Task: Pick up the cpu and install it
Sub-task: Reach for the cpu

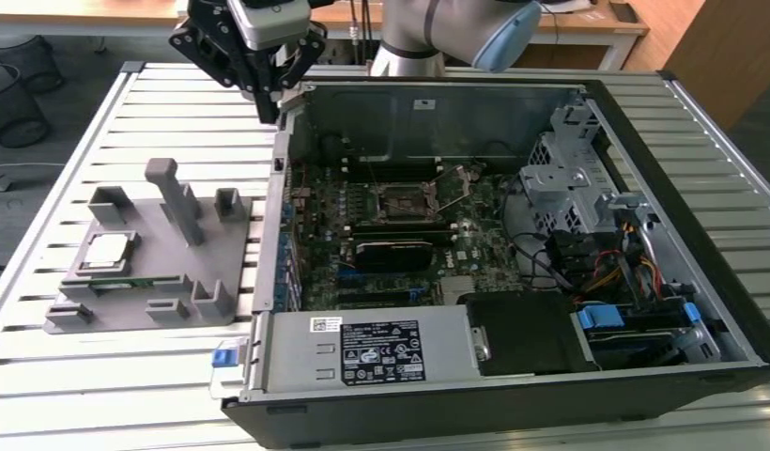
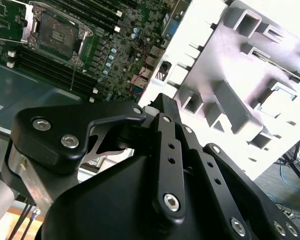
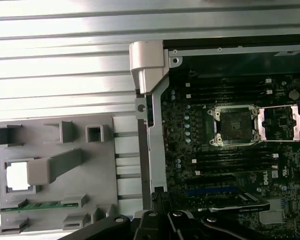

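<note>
Surface: slatted metal table (image 1: 134, 385), with a grey fixture (image 1: 228, 272) on the exterior view's left and an open computer case (image 1: 485, 418) on its right.
Near end of case: power supply (image 1: 373, 352) lies along the near wall.
Memory stick (image 1: 110, 285): green, lying in the fixture just nearer than the cpu.
Cpu (image 1: 110, 252): sits in a square pocket on the fixture's left part, well apart from the case.
Cpu pose: flat, silvery top up, edges in line with the fixture's; square, so no long axis.
In the way: a tall post (image 1: 172, 197) rises just right of the pocket, and the case's left wall stands between the fixture and the motherboard (image 1: 485, 225).
Socket (image 1: 404, 199): bare, with its retaining frame (image 3: 285, 122) swung open.
Gripper (image 1: 269, 108): raised over the case's far-left corner, fingertips closed together, holding nothing.
</note>
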Robot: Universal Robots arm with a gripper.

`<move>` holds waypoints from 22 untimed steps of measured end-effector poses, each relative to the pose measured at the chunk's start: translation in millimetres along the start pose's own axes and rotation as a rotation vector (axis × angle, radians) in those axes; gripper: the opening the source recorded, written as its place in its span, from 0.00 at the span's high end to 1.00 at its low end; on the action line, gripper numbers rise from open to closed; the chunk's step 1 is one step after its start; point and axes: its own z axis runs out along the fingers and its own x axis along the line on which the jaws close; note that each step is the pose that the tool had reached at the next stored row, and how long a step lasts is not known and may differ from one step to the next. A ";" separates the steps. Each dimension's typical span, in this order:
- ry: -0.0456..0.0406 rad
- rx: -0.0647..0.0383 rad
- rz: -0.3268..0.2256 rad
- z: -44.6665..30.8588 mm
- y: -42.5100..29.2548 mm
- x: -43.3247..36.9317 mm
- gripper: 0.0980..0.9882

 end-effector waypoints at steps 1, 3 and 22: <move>0.0000 0.000 0.000 0.0 -0.6 0.7 0.99; 0.0000 0.000 0.000 0.0 -2.3 1.9 0.99; 0.0221 -0.022 0.001 0.1 -9.1 14.0 0.99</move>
